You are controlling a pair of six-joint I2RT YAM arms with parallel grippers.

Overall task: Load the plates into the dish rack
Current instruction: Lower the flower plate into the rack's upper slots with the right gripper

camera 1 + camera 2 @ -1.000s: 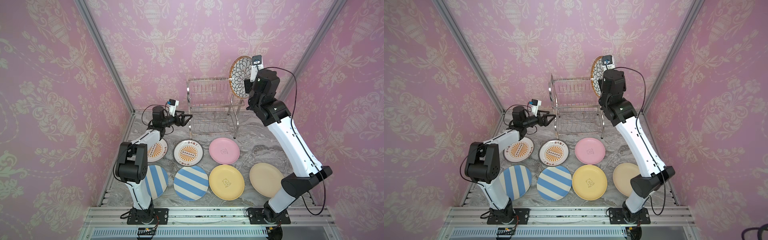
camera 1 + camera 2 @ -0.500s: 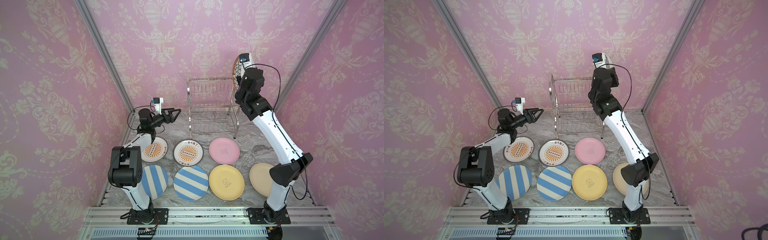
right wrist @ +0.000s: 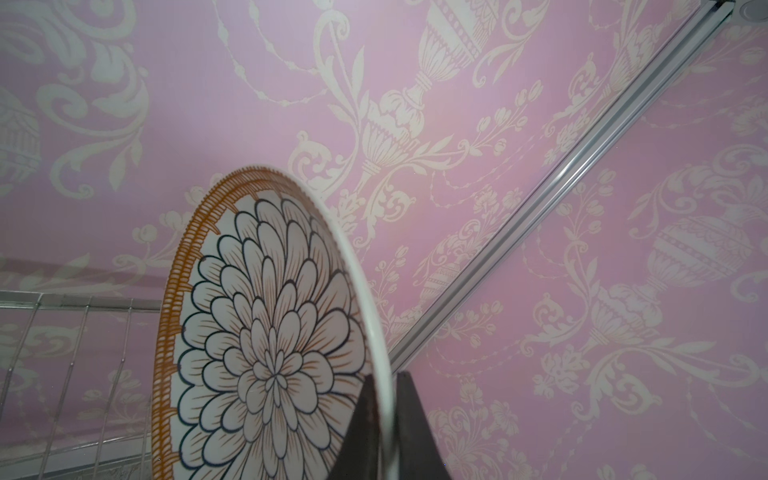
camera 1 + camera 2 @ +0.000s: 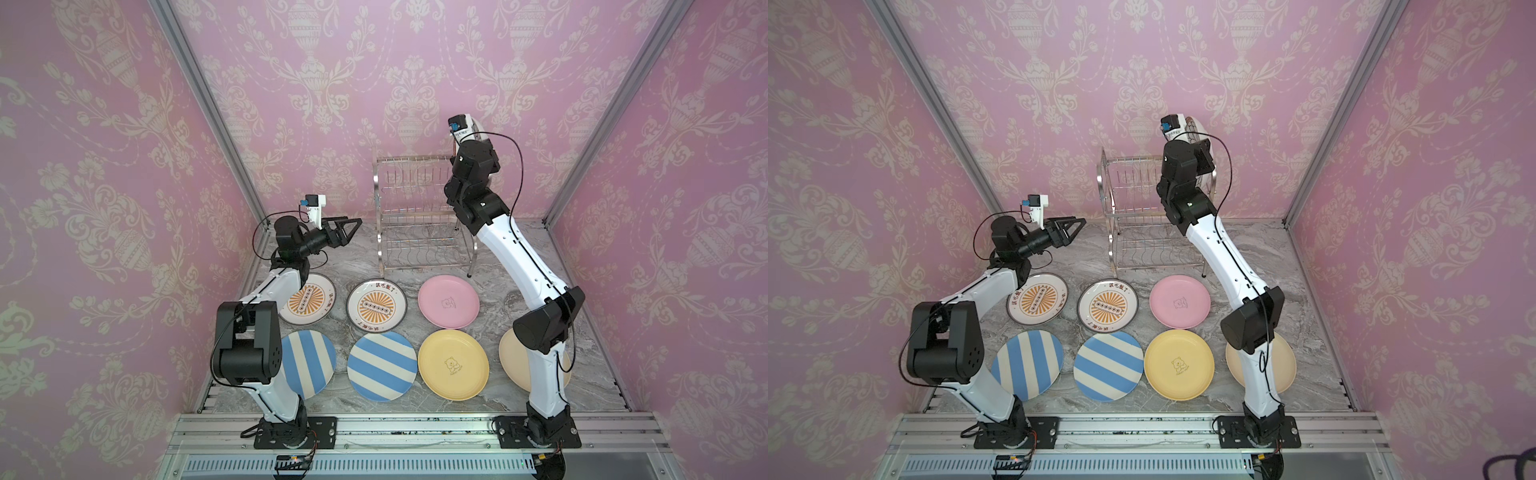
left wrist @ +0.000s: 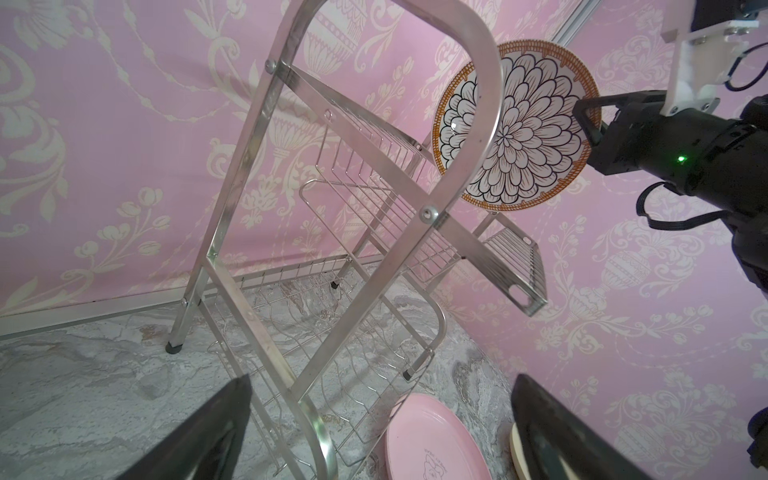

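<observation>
- White glazed ware with dark petal outlines and an orange band: your right end effector is pinching this petal-patterned plate by its rim, with its fingers pressing on either face.
- You are holding it upright, high up beside the right end of the dish rack, at about upper-tier height. I cannot tell whether its lower edge is meeting a slot.
- Judging by the gloss, it is handling as stiff, slick and breakable. Most of its weight is hanging away from that one-edge pinch, so it is likely wanting to swing or slip, and a knock on the steel tube could chip it.
- The rim looks like the only sensible hold, and lowering the plate edge-first between the wires looks like the next need.
- Your left end effector is hovering spread and empty, left of the rack above the table.
- Seven more are lying flat on the table in front of the rack: the sunburst plates, pink plate, striped plates, yellow plate and beige plate, which is sitting partly under your right arm. Lying flat, they are offering little lip, so each is probably needing a finger worked under its edge.
</observation>
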